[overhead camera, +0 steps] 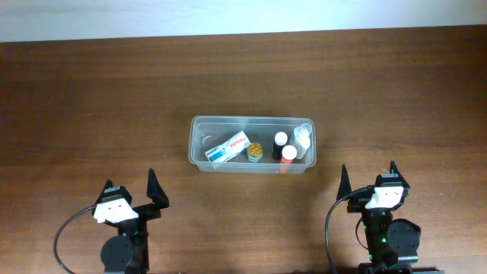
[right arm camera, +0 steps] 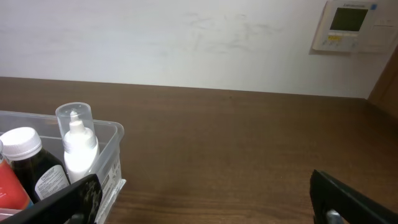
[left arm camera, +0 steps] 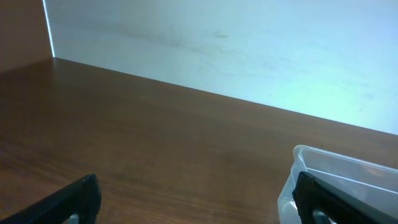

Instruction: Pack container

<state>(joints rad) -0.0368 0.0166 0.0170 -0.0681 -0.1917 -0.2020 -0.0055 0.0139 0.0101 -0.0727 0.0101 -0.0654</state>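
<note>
Container (overhead camera: 228, 119) is a long, shallow tub of clear plastic. It lies lengthwise near the middle of the brown wooden table (overhead camera: 91, 99), about halfway between the far edge by the pale wall and the near edge where both arms stand, so either arm could reach it. The left gripper (overhead camera: 131, 187) sits toward the near left corner and the right gripper (overhead camera: 369, 180) toward the near right corner. Both are well apart from the container, with jaws spread wide and holding nothing. That looks like a parked pose, not a reach. Inside, a white and blue box (overhead camera: 230, 148) lies flat and slantwise in the left half, probably because it is the longest item and is steadiest on its broad face. The left end of the tub floor is bare. At the right end three bottles stand upright and close together, which saves floor space and keeps their caps up: a white bottle under a clear cap (right arm camera: 76, 144) against the end wall, a dark bottle with a white cap (overhead camera: 281, 140), and a red bottle (overhead camera: 288, 155) with a white cap just beside it. A small gold-lidded jar (overhead camera: 255, 151) sits between the box and the bottles. Nothing loose shows on the table outside the tub, so the packing appears finished or nearly so. No lid is in view.
</note>
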